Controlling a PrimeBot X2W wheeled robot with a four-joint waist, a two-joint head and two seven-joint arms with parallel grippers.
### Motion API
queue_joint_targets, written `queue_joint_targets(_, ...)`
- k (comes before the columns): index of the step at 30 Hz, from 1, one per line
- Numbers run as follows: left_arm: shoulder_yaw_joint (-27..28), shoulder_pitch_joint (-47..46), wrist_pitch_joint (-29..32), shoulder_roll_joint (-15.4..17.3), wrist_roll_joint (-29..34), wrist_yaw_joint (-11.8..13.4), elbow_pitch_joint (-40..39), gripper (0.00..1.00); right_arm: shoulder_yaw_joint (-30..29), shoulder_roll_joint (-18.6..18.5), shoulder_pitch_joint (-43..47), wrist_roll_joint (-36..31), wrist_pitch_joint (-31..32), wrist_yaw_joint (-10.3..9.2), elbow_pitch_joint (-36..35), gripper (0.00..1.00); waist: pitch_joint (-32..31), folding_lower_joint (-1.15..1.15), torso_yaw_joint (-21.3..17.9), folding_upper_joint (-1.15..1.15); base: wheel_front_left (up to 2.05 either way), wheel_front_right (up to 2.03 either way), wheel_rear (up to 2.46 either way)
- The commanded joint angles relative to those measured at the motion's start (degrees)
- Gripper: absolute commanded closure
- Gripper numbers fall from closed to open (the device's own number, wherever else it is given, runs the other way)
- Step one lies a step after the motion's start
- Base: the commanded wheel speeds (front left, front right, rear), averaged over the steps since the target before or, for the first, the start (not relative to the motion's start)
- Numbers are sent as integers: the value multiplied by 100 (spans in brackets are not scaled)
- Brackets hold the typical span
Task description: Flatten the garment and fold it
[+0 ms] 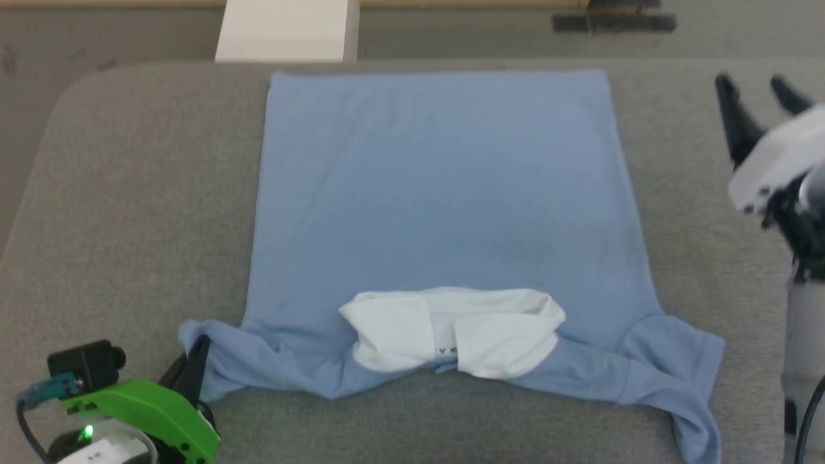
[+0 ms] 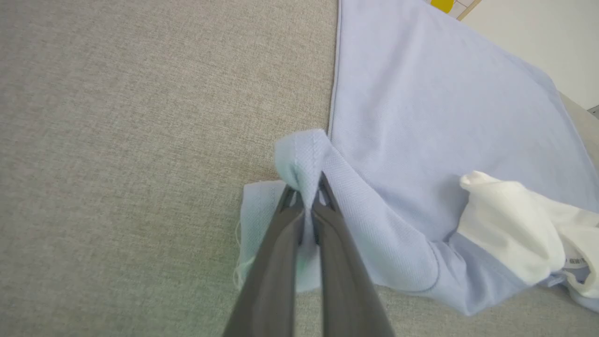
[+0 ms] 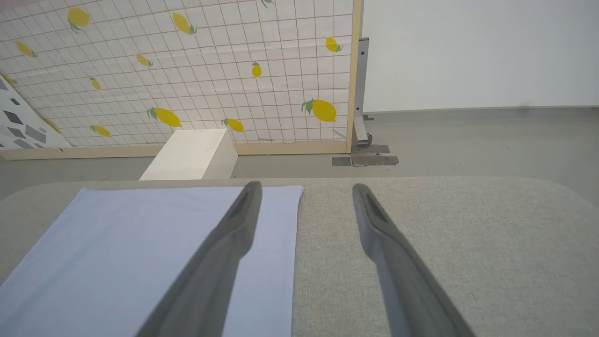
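lying flat on the grey, coarse-woven table (image 1: 129, 193) in the head view, the garment (image 1: 438, 193) is a light-blue knit shirt. its body is smooth and roughly rectangular, with the straight hem at the far edge. a white collar (image 1: 451, 328) sits bunched in 2 soft lobes at the near side, and the label between them is too small to read. both short sleeves are crumpled, and the right sleeve (image 1: 683, 367) runs off the bottom of the frame. the left gripper (image 1: 200, 345) shows at the lower left, 1 dark finger against the left sleeve (image 1: 225, 361) and the rest masked by its green housing. the right gripper (image 1: 753, 84) is blurred near the right edge, over bare table and apart from the cloth, with its 2 fingers spread. a white box (image 1: 287, 29) stands beyond the table, cut off at the top.

in the left wrist view, the 2 dark fingers are pressed together, pinching a raised fold of the sleeve's fine-ribbed knit. a stitched hem is raised in the fold at their tips.

in the right wrist view, the long tapered fingers stand wide apart with nothing between them, 1 seen against the garment's far corner and 1 against the table. behind are the box, a grid-patterned panel (image 3: 187, 70) printed with lemons, and a plain pale wall (image 3: 468, 47).
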Motion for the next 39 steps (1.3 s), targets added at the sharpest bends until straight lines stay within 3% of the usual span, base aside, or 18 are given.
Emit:
queue_joint_targets(1, 67, -95, -52, 74, -61, -82, -99, 100, -29, 18, -327, -150, 79, -8, 90, 0, 900, 0, 371, 26, 0, 0, 0)
queue_joint_targets(10, 301, -274, -271, 182, -225, -492, -572, 100, -259, 19, -2188, -1165, 997, -8, 492, 0, 2214, 0, 797, 26, 0, 0, 0)
queue_joint_targets(16, 415, -264, -398, 214, -290, -621, -806, 100, -458, -8, -2920, -1706, 1892, -8, 581, 0, 2757, 0, 966, 26, 0, 0, 0)
queue_joint_targets(22, 633, -86, -552, 319, -328, -653, -1162, 100, -309, -125, -3222, -2122, 2862, -8, 458, 0, 3129, 0, 1017, 26, 0, 0, 0)
queue_joint_targets(34, 908, 259, -592, 507, -318, -481, -1944, 100, 42, -185, -3180, -1968, 3949, -8, 526, 0, 3245, 0, 1000, 26, 0, 0, 0)
queue_joint_targets(35, 909, 263, -586, 508, -328, -478, -1954, 100, 46, -199, -3164, -1948, 4053, -8, 512, 84, 3241, 0, 998, 26, 0, 0, 0)
queue_joint_targets(36, 909, 266, -582, 508, -334, -478, -1952, 100, 64, -211, -3148, -1933, 4130, -8, 491, 100, 3237, 0, 994, 26, 0, 0, 0)
queue_joint_targets(39, 890, 266, -573, 495, -357, -484, -1934, 100, 8, -215, -3133, -1890, 4254, -8, 327, 100, 3217, 0, 979, 26, 0, 0, 0)
